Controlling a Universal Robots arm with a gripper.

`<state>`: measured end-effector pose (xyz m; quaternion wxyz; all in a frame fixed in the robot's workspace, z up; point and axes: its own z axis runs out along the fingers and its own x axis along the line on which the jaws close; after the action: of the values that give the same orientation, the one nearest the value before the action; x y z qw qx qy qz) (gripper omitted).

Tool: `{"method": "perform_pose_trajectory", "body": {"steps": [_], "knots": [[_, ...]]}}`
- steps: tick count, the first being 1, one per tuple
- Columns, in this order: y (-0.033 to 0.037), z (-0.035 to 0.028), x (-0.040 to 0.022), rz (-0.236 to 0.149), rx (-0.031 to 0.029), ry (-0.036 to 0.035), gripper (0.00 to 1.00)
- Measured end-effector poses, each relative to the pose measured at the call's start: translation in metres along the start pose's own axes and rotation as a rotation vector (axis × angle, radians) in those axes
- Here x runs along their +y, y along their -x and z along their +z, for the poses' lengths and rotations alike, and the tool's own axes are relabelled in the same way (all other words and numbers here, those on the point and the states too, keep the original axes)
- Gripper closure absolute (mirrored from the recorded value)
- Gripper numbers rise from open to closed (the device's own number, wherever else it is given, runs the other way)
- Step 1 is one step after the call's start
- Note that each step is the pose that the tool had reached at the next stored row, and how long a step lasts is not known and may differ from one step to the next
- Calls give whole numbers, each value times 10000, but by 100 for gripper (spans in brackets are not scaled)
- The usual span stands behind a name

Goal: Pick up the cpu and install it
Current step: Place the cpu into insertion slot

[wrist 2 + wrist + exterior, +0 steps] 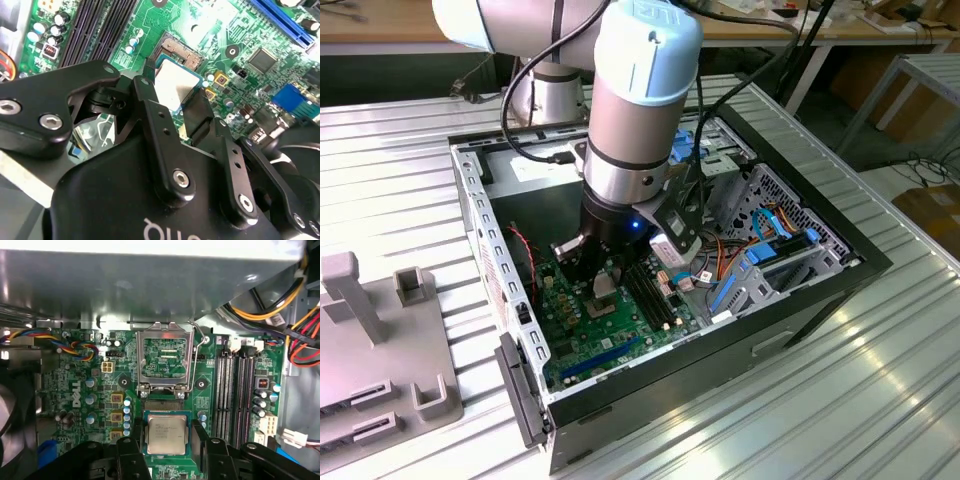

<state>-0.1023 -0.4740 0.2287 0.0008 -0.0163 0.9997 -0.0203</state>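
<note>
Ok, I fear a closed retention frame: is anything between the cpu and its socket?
Nothing visible. The gripper holds the cpu just over the socket, whose retention frame stands flipped open beyond it.

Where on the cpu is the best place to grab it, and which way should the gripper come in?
Take the cpu by two opposite thin edges, coming straight down from above. It is a thin flat square lying level, face up, over the motherboard, so only the edges give a hold. The gripper pinches it that way now, one finger on each side.
</note>
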Motion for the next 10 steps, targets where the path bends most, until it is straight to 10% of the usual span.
{"method": "perform_pose_trajectory", "body": {"steps": [10], "knots": [[-3,67,3,-2,63,6,53]]}}
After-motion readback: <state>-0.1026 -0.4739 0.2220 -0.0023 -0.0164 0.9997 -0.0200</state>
